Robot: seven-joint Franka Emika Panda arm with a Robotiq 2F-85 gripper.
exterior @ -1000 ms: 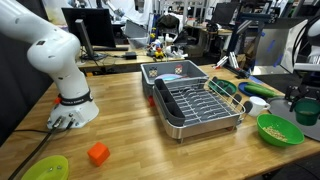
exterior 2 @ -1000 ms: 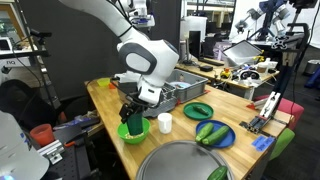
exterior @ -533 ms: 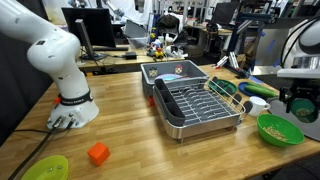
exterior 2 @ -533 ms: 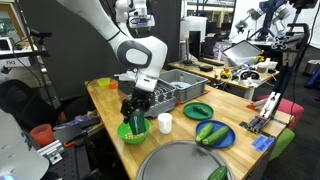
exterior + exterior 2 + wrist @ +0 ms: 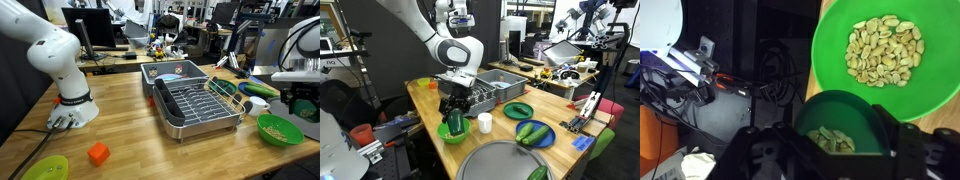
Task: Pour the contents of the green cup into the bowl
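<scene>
**A spill could happen**

The green cup (image 5: pixel 840 108) is gripped tight by the tool (image 5: pixel 837 152), just above the bowl (image 5: pixel 830 60) on the tabletop (image 5: pixel 420 95). Some nuts (image 5: pixel 832 140) are seen in the cup. If it is tipped off to the side, nuts could be spilled outside.

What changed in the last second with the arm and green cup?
The wrist swung more upright, nudging the gripper and green cup slightly, still by the bowl. The grip on the cup stayed shut; the bowl and dish rack did not move.
</scene>
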